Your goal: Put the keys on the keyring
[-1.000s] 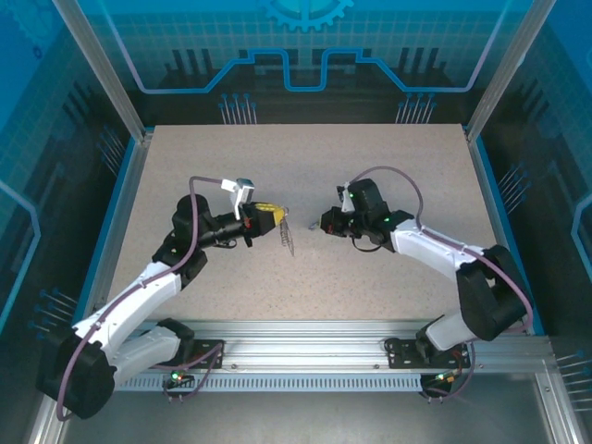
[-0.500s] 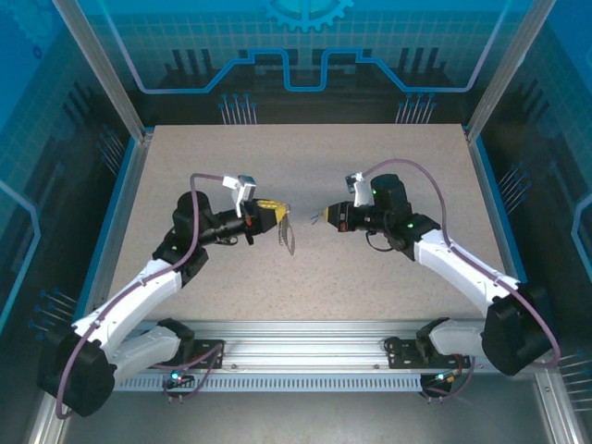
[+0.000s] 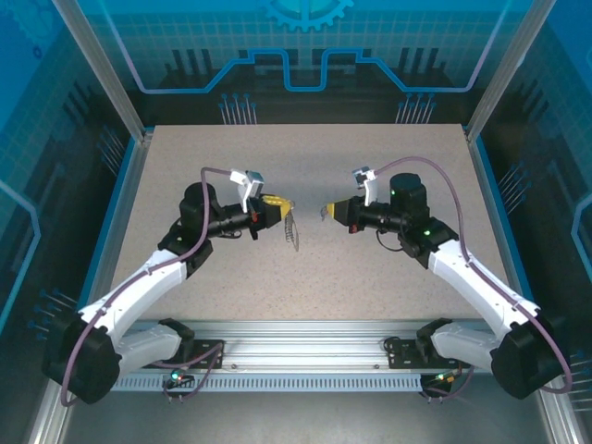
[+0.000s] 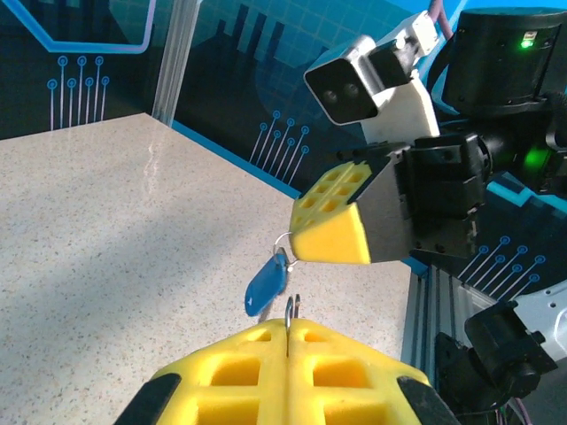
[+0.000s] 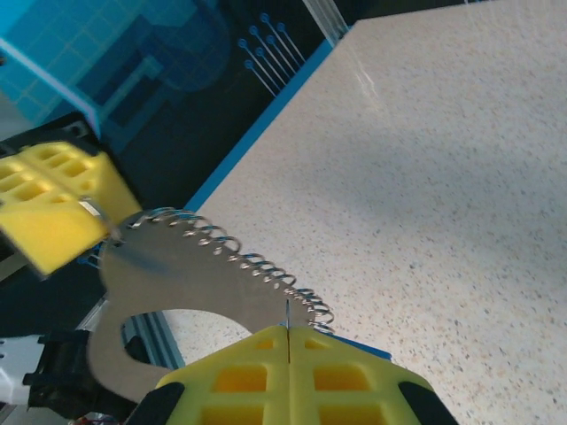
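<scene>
Gently: your left gripper [image 3: 281, 207] is clamped on the limp keyring [image 3: 292, 232] dangling just below it, while the right gripper [image 3: 325, 213] opposite pinches the light, slippery key [image 4: 267, 285] by its wire loop [image 4: 282, 239], likely the surest hold.

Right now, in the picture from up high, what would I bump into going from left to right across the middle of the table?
left gripper → keyring → right gripper

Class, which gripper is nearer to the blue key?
Right. The blue key dangles from the right gripper's fingertips; the left gripper, holding the keyring, faces it across a small gap.
</scene>
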`<state>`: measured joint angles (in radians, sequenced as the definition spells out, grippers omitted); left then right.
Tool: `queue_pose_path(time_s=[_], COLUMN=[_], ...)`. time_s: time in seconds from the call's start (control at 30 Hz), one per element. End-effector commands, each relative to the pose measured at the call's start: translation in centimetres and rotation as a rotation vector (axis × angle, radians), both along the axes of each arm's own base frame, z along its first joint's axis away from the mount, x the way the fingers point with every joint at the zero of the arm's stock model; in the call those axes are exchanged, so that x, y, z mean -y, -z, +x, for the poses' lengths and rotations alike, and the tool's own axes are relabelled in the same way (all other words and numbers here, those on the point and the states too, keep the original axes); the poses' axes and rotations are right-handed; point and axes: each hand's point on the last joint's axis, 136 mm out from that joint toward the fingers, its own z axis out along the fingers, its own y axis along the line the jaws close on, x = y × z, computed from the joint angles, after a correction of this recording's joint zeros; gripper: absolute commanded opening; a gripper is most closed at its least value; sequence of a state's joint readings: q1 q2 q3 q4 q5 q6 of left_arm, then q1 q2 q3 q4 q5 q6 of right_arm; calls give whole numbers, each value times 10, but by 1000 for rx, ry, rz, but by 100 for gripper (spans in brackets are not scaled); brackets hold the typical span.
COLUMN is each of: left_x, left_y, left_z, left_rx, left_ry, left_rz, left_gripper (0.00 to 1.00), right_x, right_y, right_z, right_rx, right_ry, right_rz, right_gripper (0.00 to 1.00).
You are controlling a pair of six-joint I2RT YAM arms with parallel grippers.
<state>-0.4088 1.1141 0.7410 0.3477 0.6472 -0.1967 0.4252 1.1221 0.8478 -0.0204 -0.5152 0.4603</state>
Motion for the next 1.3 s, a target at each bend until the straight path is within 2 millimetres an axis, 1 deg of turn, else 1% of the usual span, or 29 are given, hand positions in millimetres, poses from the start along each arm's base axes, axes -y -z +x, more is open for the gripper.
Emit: queue_pose_path(time_s=[0.0,0.07,0.1,0.17,0.37,0.5,0.7,1.03,1.27], left_x=[9,11,12,14,24,28,23,21,22], left_y=[-20,-20,-21,-22,-21,-21,-21,-19,-22], left_z=[-1,2,4,6,10,12,16,17,16], left_rx=[104,112,120,144,264,344,401,423,434], left_ry=[60,66,65,63,33,-1,-43,-59,-55], left_rz=[-1,-1,0,4,74,138,192,217,213], left_gripper=[0,0,0,0,0,0,0,0,0], right_x=[-2,-2,-3,-4,-12,-18,-28,-43,-52], right_y=[-31,-34,-46,-54,-67,-68,-67,-64,-57], right_z=[-5,-6,-5,-5,-7,-3,-4,-13,-10], right_rx=[135,160,188,208,242,240,235,230,211], right_ry=[-58,-60,-63,-71,-104,-119,-152,-199,-217], right_rz=[26,23,31,38,43,41,25,13,-6], right_gripper=[0,0,0,0,0,0,0,0,0])
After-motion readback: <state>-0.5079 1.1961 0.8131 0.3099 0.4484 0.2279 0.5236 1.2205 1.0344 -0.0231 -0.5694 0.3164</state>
